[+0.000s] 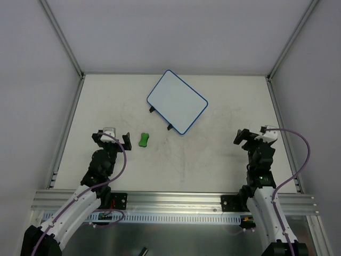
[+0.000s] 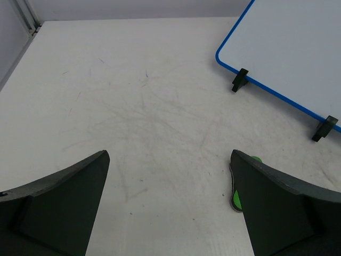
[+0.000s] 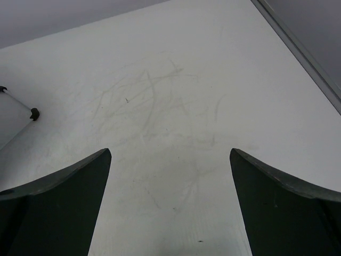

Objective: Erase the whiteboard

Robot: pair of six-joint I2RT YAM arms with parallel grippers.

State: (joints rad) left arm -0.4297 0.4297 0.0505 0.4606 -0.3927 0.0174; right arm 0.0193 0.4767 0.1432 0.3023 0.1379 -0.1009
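The whiteboard [image 1: 177, 101], white with a thin blue rim and small black feet, lies turned at an angle at the table's middle back; its surface looks blank. It also shows in the left wrist view [image 2: 298, 48] at the upper right, and its corner in the right wrist view [image 3: 10, 114] at the left edge. A small green eraser [image 1: 144, 140] lies on the table left of the board, just right of my left gripper [image 1: 112, 137]; it peeks out beside the right finger [image 2: 237, 197]. My left gripper [image 2: 169, 176] is open and empty. My right gripper [image 1: 253, 136] [image 3: 170, 170] is open and empty, right of the board.
The table top [image 1: 213, 154] is white with faint grey scuff marks. Metal frame rails [image 1: 66, 128] run along its left and right sides, grey walls behind. An aluminium rail [image 1: 176, 200] with the arm bases lies at the near edge.
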